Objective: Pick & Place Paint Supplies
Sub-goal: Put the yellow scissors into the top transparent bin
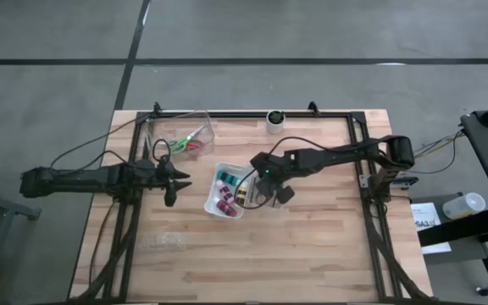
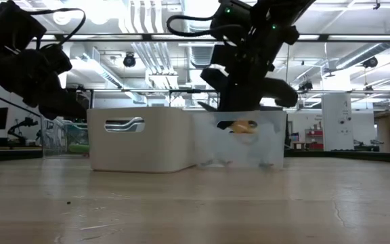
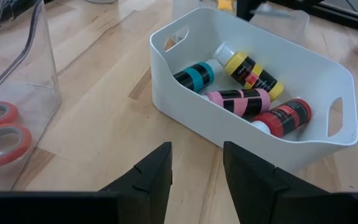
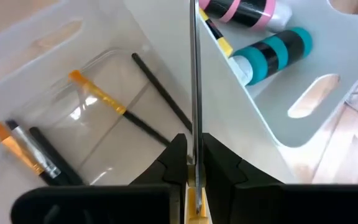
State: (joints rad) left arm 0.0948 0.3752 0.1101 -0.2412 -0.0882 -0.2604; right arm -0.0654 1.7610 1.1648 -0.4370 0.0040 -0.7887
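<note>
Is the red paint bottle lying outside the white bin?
No, the red paint bottle lies inside the white bin, beside the pink one.

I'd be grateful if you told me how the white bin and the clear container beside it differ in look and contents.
The white bin is opaque with handle cut-outs, whereas the clear container is see-through. The white bin holds paint bottles: teal, yellow, pink and red banded; the clear container holds thin dark brushes with orange tips. The right pincer is shut on a brush above the clear container, not over the white bin. Both sit side by side on the wooden table.
</note>
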